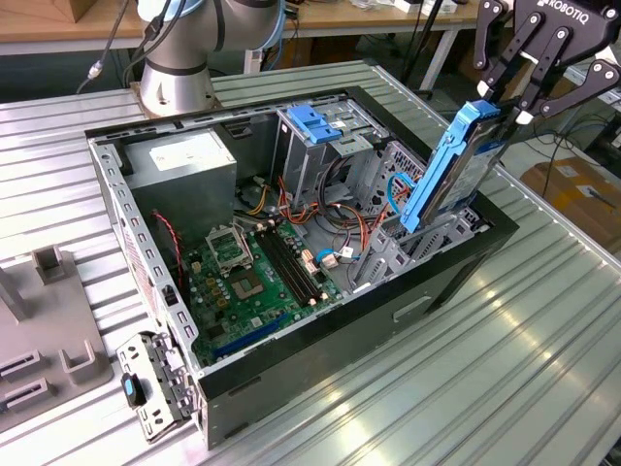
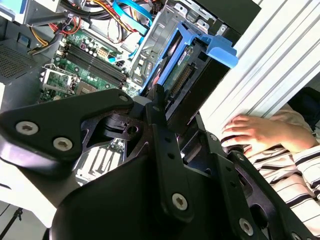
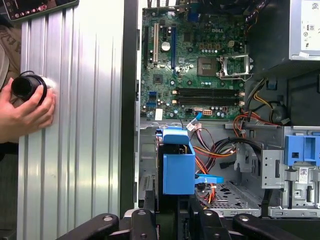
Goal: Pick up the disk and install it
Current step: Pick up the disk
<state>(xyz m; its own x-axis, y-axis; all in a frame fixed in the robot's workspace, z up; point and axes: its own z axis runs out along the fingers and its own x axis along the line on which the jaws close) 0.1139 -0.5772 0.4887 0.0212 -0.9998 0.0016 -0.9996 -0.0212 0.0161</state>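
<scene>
a ribbed metal desk (image 1: 505,369) carries an open computer case (image 1: 320,354). the disk (image 1: 451,173) stands tilted, its lower end at the case's drive bay and its upper end clamped between the jaws. a person's hand (image 3: 27,112) rests on the desk.

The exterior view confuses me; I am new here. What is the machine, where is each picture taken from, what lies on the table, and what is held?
The machine is a robot arm ending in a black gripper. The exterior view comes from a camera off the arm; both wrist views come from cameras riding near its wrist. On the ribbed metal table lies an open computer case, its motherboard exposed. The gripper is shut on the disk, a drive in blue rails, held tilted with its lower end in the case. A person's hand rests on the table.
</scene>
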